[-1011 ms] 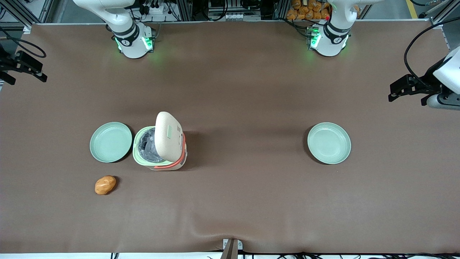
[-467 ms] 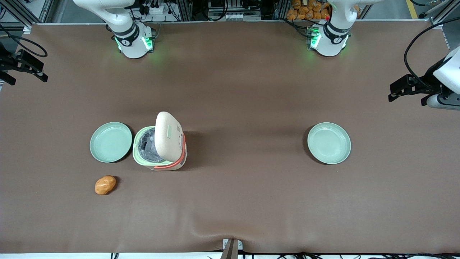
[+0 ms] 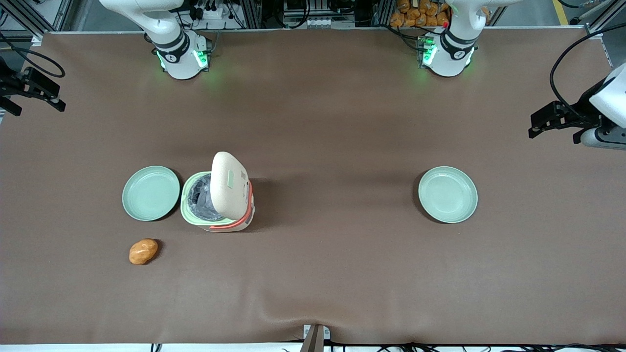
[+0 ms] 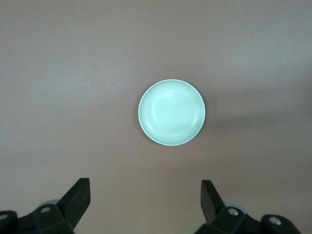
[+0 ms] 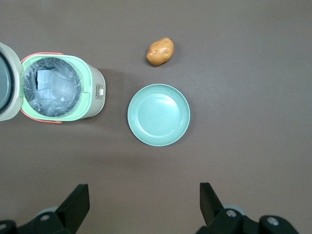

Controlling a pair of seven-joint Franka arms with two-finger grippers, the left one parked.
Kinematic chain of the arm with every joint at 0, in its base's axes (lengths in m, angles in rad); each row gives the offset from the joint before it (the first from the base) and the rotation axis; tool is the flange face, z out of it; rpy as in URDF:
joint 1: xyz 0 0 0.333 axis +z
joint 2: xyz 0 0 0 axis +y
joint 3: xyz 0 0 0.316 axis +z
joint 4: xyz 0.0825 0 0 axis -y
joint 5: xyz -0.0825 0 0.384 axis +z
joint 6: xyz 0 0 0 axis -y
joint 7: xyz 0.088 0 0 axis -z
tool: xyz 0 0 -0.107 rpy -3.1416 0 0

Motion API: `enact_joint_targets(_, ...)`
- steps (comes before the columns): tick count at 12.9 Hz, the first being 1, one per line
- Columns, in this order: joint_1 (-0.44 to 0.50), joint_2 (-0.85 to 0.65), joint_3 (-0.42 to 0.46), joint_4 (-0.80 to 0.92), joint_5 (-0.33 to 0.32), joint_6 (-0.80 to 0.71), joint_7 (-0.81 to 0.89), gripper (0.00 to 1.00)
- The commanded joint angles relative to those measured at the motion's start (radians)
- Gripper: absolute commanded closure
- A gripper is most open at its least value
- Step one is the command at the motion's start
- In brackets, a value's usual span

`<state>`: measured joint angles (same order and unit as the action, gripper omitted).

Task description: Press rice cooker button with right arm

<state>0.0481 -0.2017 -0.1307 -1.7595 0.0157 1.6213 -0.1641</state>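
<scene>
Barely any change over the last second. Found right arm based at the upper edge of the front frame. Logged rice cooker as unmoved, mid-frame and a little toward the working arm's end. Lid already swung up, standing nearly upright, with the dark lined pot exposed. Spotted gripper in the upper part of the frame at the working arm's edge. Nudged slightly up-frame, then held, well apart from the cooker. Fingers spread wide, holding nothing.

Judged from the open lid: button press probably done, arm pulled back, little or nothing left. Could not make out the button itself.

Then room and surface. Noted metal framing, cables and a heap of orange items along the upper edge of the front frame. Noted a brown, matte tabletop, flat apart from a small ripple at the lower edge, mid-frame.

Counted two pale green plates. Placed one plate just beside the cooker, toward the working arm's end. Placed the second plate well apart, toward the parked arm's end. Saw an orange-brown potato lower in the front frame than the first plate, near it, not touching.
</scene>
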Motion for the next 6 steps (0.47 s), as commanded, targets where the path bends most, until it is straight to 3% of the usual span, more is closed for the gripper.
enact_joint_targets(1,-0.002,0.013,0.002,0.018,0.003,-0.003,-0.005,0.0)
enact_joint_targets(6,0.001,0.015,0.002,0.023,0.003,-0.003,-0.009,0.0)
